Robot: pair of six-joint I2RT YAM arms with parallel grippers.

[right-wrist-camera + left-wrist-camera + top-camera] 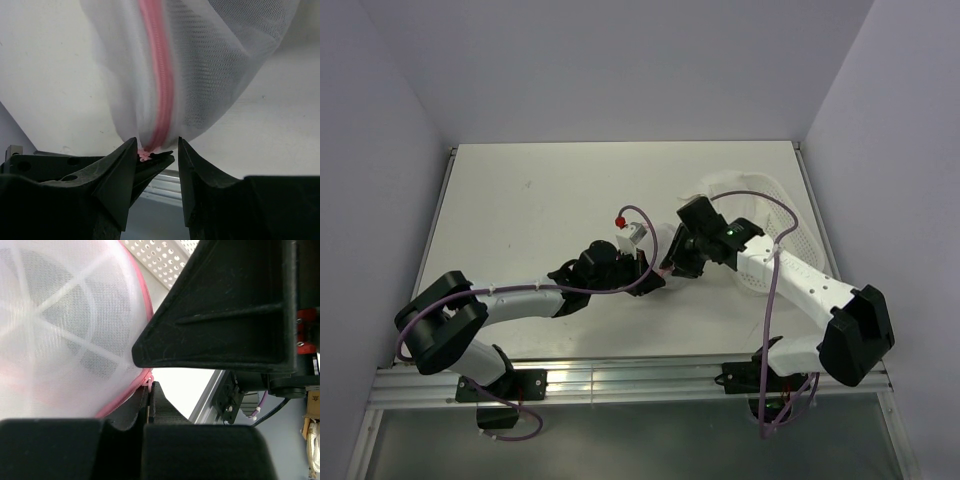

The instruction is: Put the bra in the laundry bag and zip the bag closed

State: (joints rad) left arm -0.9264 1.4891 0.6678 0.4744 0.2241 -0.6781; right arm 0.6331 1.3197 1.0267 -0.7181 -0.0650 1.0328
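The laundry bag (60, 330) is white mesh with a pink zipper trim (159, 75) and hangs between my two grippers. My left gripper (149, 386) is shut on the pink trim at the bag's edge. My right gripper (157, 142) is open, its jaws standing either side of the bag's lower end (210, 65) and of the left gripper's fingertips (162, 159). Grey patches show through the mesh, and I cannot tell if they are the bra. From above, both grippers (655, 278) (672, 265) meet at mid-table and hide most of the bag.
A white perforated plastic basket (770, 215) lies on the table right behind the right arm, and its holed rim (160, 255) shows beyond the bag. A small red-tipped piece (619, 220) sits just behind the left gripper. The table's metal front rail (620, 380) runs by the arm bases.
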